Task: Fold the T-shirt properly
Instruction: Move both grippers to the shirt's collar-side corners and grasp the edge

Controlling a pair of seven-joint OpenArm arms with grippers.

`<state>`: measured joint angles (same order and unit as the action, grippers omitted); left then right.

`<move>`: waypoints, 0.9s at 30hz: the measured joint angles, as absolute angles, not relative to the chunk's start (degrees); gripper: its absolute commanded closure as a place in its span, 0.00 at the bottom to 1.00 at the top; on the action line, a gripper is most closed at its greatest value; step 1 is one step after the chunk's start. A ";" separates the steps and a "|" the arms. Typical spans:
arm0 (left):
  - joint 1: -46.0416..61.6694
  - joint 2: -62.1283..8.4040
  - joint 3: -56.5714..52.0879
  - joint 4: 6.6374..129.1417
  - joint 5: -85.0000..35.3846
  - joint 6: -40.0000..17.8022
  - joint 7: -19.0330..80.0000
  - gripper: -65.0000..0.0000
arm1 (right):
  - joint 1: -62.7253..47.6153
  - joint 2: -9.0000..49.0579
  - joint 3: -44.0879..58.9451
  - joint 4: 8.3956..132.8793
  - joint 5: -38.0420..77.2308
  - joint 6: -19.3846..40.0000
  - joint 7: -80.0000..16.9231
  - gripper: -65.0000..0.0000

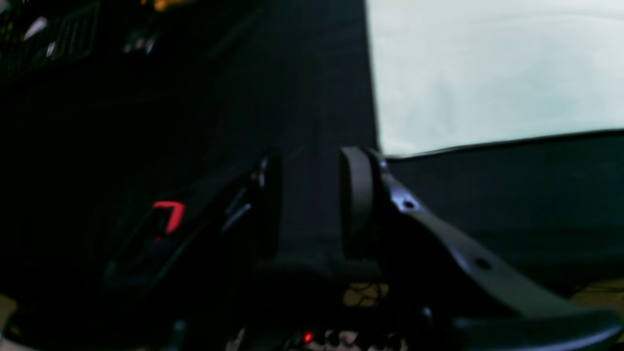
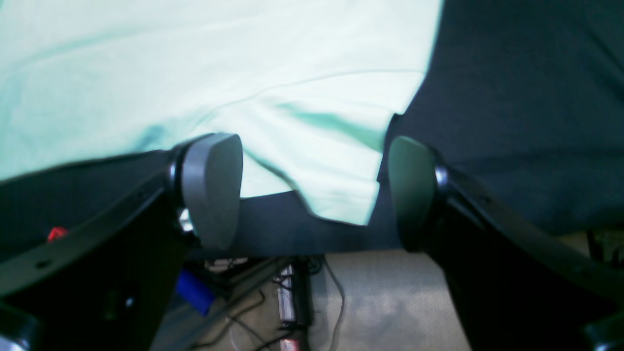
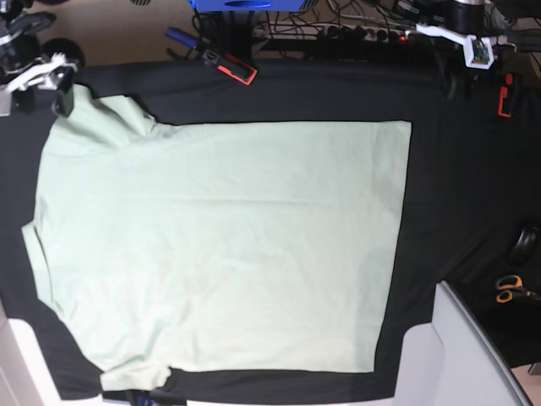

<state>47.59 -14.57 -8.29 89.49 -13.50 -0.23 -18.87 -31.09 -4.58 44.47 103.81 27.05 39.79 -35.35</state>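
Lying spread flat across the black-covered desk (image 3: 456,169), the T-shirt (image 3: 220,245) fills most of my base view, its straight hem running down the right side and its sleeves toward the left. One sleeve reaches the far left corner and the other sits at the near left edge.

At that far left sleeve I have the right tool (image 2: 312,195), its two fingers spread wide. My right wrist camera shows the sleeve's corner hanging between the pads (image 2: 214,185) without either one touching it, and the cloth there is rumpled into soft folds. Below the desk edge I see floor and cables.

The left tool (image 1: 312,200) is at the far right of the desk, well apart from the shirt. Its fingers stand partly apart with only black cloth between them, holding nothing. In my left wrist camera, which is blurred, a corner of the shirt lies just beyond the right finger.

A pair of orange-handled scissors (image 3: 510,289) rests on the desk at the right edge.
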 measured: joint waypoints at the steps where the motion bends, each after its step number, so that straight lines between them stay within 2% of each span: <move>1: 46.98 -14.59 -9.21 89.84 -13.56 -0.16 -17.30 0.68 | -29.28 -4.45 46.00 103.20 28.10 39.64 -38.65 0.31; 12: 43.33 -14.48 -10.20 89.17 -13.61 -0.21 -15.94 0.69 | -12.51 -4.27 60.53 91.00 30.94 39.53 -60.27 0.31; 17: 42.48 -14.44 -10.20 88.20 -13.58 -0.25 -15.35 0.69 | -10.26 -4.08 60.75 86.67 31.33 39.64 -60.38 0.31; 27: 40.58 -14.59 -10.04 87.20 -13.61 -0.21 -15.88 0.69 | -8.12 1.67 60.75 72.49 31.16 39.51 -57.71 0.31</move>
